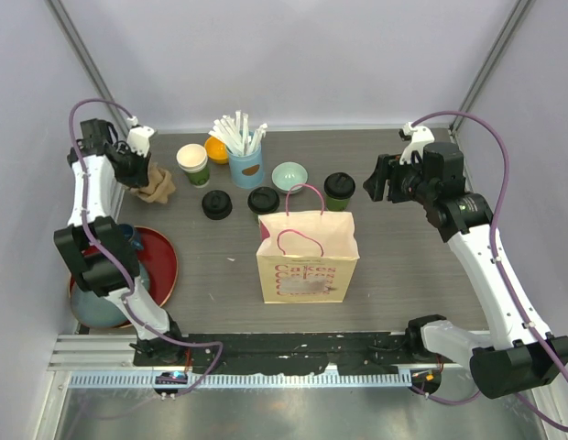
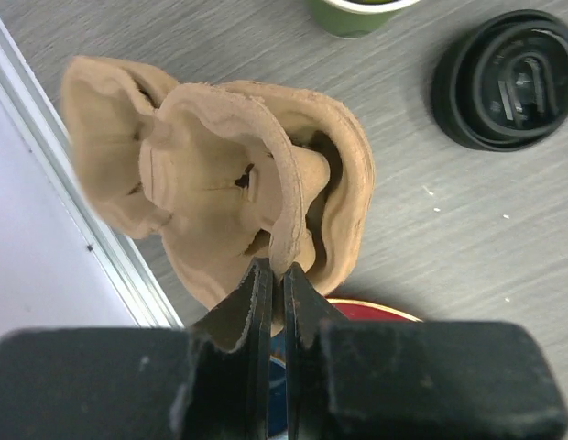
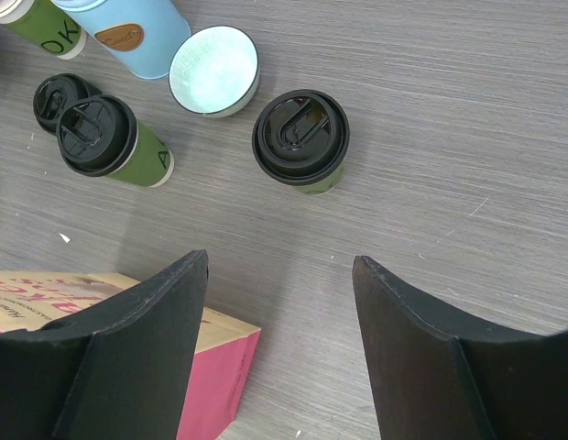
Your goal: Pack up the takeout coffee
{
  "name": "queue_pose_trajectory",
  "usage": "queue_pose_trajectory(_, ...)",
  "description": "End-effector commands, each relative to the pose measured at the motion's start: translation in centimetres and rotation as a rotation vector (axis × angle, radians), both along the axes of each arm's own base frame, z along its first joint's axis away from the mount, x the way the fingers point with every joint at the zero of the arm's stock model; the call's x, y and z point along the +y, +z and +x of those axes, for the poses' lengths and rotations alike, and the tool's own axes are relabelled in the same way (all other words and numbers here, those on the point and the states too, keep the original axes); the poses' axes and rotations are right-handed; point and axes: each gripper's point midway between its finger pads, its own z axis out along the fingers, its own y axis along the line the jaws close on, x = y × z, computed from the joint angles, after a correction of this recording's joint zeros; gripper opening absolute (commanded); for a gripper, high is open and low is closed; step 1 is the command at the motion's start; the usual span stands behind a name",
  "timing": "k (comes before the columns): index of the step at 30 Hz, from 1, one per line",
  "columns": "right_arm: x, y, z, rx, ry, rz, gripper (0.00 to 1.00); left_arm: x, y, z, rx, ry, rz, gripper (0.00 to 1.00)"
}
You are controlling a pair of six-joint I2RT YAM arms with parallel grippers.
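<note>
L gripper (image 2: 275, 275) clamped on edge of crumpled brown paper piece (image 2: 220, 174). R gripper (image 3: 279, 259) jaws wide, empty, near lidded green cup (image 3: 300, 139) on tabletop (image 3: 449, 137).

**A robot test cell in a lab, dressed as a café takeout counter**

Plain white panel walls (image 1: 293, 55) and bare metal frame posts (image 1: 490, 55) at 11 and 1 o'clock box in a dark wood-grain table (image 1: 421, 266). Two robot arms (image 1: 490, 266) trailing purple cables (image 1: 499, 147) are bolted to an aluminium rail (image 1: 92, 353) at 6 o'clock. The café side is props only: a paper bag (image 1: 307, 266) printed "Cakes" stands at the centre, with dark-green paper cups (image 1: 339, 190), a blue cup of straws (image 1: 245, 165) and a brown cardboard piece (image 1: 157, 183) ranged from 10 to 1 o'clock.
</note>
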Motion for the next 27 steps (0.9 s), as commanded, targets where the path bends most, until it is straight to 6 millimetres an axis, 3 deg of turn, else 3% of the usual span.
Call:
queue_pose_trajectory(1,0.1,2.7,-0.4,-0.078,0.009,0.018,0.70,-0.1,-1.6,-0.3,0.084,-0.040,0.008,0.00)
queue_pose_trajectory(2,0.0,2.7,-0.4,-0.079,0.007,0.019,0.70,-1.5,-0.9,-1.0,0.057,-0.083,-0.034,0.00)
queue_pose_trajectory(7,0.5,3.8,-0.4,-0.091,0.018,0.045,0.70,-3.0,2.1,-1.1,-0.081,-0.140,-0.053,0.00)
queue_pose_trajectory(10,0.8,6.5,-0.4,-0.154,0.017,0.092,0.69,-3.0,2.3,-1.7,-0.060,-0.146,-0.052,0.00)
queue_pose_trajectory(13,1.7,10.5,-0.3,-0.261,0.035,0.160,0.63,-3.8,2.3,-2.4,-0.050,-0.172,-0.081,0.00)
queue_pose_trajectory(16,5.0,14.6,-0.7,-0.363,0.119,0.255,0.57,-4.4,3.2,-2.8,-0.066,-0.177,-0.106,0.00)
queue_pose_trajectory(17,7.7,15.2,-1.2,-0.383,0.188,0.260,0.56,-4.1,3.8,-2.3,-0.095,-0.162,-0.094,0.00)
queue_pose_trajectory(18,8.8,16.6,-1.7,-0.422,0.216,0.250,0.56,-3.8,4.3,-1.9,-0.117,-0.144,-0.075,0.00)
queue_pose_trajectory(20,10.9,16.7,-1.7,-0.428,0.260,0.203,0.57,-2.4,5.7,-1.7,-0.162,-0.064,-0.014,0.00)
queue_pose_trajectory(21,11.9,17.9,-2.5,-0.447,0.295,0.217,0.58,-1.8,6.8,-1.0,-0.214,-0.045,0.020,0.00)
queue_pose_trajectory(24,12.5,18.2,-2.4,-0.442,0.308,0.223,0.59,-1.1,9.8,-1.4,-0.302,-0.032,0.094,0.00)
queue_pose_trajectory(27,12.6,17.6,-2.2,-0.427,0.307,0.215,0.59,-1.7,13.1,-2.6,-0.377,-0.064,0.138,0.00)
